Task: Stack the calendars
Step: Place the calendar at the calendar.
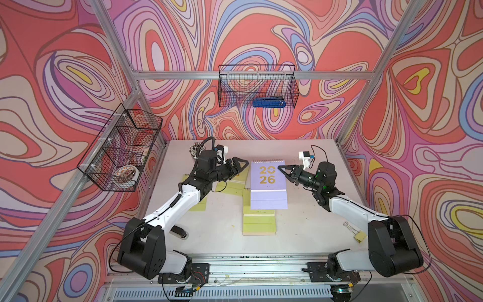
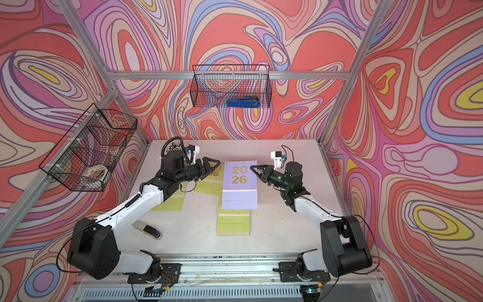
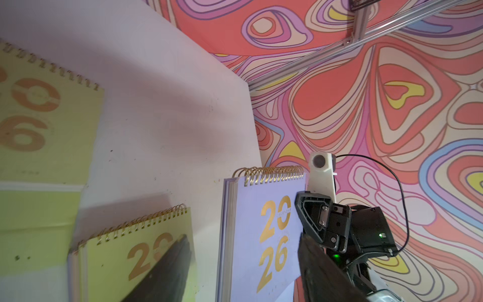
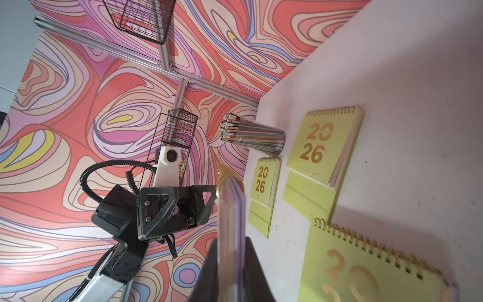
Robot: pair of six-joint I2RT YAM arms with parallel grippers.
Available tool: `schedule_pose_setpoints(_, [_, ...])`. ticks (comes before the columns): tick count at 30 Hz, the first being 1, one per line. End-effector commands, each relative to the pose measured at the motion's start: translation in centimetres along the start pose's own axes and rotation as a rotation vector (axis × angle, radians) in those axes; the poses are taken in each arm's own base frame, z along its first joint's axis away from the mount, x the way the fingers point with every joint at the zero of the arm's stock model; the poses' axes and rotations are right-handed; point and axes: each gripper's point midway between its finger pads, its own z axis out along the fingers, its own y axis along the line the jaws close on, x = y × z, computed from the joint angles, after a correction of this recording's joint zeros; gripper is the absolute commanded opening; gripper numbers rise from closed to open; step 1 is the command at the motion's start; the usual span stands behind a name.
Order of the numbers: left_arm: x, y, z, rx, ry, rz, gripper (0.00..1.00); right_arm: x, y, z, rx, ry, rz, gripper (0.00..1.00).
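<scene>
jaws of the right gripper point(image 1: 281, 167) are clamped on one side edge of the lavender calendar point(image 1: 268, 183), which is lifted off the table point(image 1: 300, 224). left gripper point(image 1: 243, 164) is spread wide just beside the opposite edge, apart from it. one yellow-green calendar point(image 1: 230, 187) lies under the left gripper, another yellow-green calendar point(image 1: 258, 222) under the lifted one.

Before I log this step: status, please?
Left jaws open. Right jaws shut on lavender calendar, raised over yellow-green calendar. Nothing between them.
</scene>
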Motion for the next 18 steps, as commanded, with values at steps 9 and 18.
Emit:
schedule_pose_setpoints(9, [7.1,9.3,-2.8,-0.281,0.024,-0.050,0.59,6.0,-3.8,0.2,0.042,0.034,0.035,0.00])
schedule_pose_setpoints(18, [11.7,13.4,-2.8,-0.380,0.121,-0.080,0.50,7.4,-5.5,1.1,0.044,0.036,0.064,0.00])
